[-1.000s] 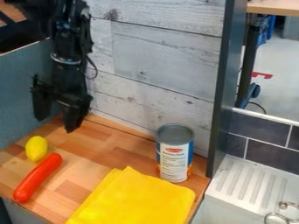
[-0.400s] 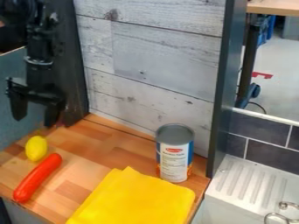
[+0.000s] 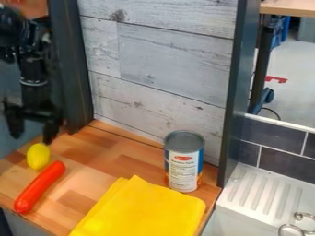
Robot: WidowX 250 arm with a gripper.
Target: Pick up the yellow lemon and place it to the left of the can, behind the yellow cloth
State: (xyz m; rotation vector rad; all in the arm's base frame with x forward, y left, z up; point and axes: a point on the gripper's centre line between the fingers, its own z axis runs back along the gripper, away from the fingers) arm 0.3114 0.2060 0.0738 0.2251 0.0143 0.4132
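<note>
At the left, my black gripper (image 3: 32,137) hangs open with nothing between its fingers. Its right fingertip is just above and behind a yellow lemon (image 3: 38,156); whether they touch I cannot tell. An orange-red sausage (image 3: 39,187) lies slanted in front of the lemon, near the counter's left front. Toward the right stands an upright can (image 3: 184,161) with a white and blue label. A folded yellow cloth (image 3: 142,209) is spread flat at the front.
The wooden counter (image 3: 92,161) ends at a pale plank wall (image 3: 166,87) behind. A dark upright post (image 3: 239,92) rises right of the can. Beyond it is a white sink (image 3: 261,198) with a metal tap at its right.
The gripper has moved left, then slightly lower, from over the counter's back left to just behind the lemon. The lemon, sausage, can and cloth have stayed where they were.
</note>
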